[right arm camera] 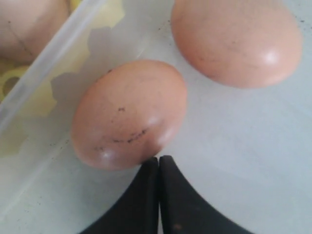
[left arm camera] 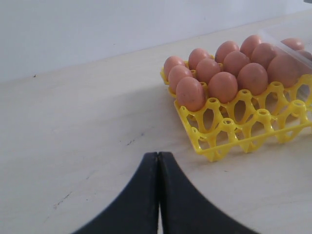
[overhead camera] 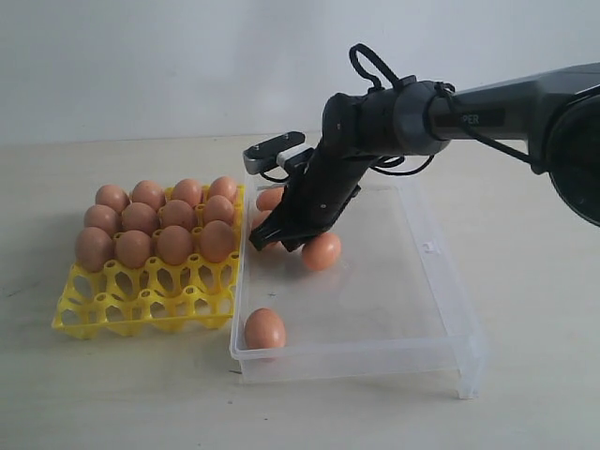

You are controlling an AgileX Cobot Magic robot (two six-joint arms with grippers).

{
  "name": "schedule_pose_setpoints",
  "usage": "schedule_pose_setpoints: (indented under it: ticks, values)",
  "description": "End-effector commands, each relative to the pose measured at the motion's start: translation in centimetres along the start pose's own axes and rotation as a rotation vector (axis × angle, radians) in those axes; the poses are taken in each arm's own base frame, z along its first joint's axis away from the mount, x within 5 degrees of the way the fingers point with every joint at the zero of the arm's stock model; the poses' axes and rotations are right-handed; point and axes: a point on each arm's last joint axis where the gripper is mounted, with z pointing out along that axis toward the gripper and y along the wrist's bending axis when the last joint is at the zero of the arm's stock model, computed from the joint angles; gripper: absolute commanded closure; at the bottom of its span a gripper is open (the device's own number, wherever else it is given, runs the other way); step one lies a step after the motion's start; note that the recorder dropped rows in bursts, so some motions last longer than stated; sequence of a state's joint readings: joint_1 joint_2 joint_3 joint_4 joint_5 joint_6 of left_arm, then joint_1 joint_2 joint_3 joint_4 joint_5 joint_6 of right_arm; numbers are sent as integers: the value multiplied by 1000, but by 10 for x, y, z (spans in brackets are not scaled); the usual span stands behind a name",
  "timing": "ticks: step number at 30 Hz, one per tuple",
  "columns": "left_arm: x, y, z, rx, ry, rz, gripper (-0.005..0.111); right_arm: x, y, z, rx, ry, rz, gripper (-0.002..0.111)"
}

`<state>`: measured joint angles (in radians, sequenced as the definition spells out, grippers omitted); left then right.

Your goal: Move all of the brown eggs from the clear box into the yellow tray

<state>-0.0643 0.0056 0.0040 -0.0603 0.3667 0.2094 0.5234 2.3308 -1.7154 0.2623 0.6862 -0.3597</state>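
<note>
Pick step. Your right gripper (right arm camera: pixel 159 162) is clenched empty, tips apparently touching a smooth brown egg (right arm camera: pixel 129 114) in the clear plastic box (overhead camera: pixel 375 352). Open, straddle it; yellow cupped tray (overhead camera: pixel 141 305) next.

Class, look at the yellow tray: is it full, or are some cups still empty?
Partly full. Brown eggs fill the far rows of the yellow tray; its near cups stand empty.

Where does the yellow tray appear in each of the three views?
Exterior view: yellow tray on the left, beside the clear box.
Left wrist view: tray beyond the shut jaws, far rows full of eggs.
Right wrist view: a slice of tray behind the box wall, past the near egg.
Shared landmark: the clear box wall along the tray.
</note>
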Motion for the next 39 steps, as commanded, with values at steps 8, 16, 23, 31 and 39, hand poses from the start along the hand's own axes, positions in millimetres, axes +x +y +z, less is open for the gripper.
schedule_pose_setpoints:
  ticks: [8, 16, 23, 31, 39]
  values:
    - [-2, 0, -1, 2, -16, 0, 107, -21, 7, -64, 21, -118, -23, 58]
    - [-2, 0, -1, 2, -16, 0, 107, -14, 8, -65, 20, -78, 9, 55]
    - [-2, 0, -1, 2, -16, 0, 107, -3, 7, -48, 5, -44, 84, 55]
    - [-2, 0, -1, 2, -16, 0, 107, -2, 12, -47, -24, -25, 145, 55]
    - [-2, 0, -1, 2, -16, 0, 107, 1, 14, -38, -35, -7, 155, 55]
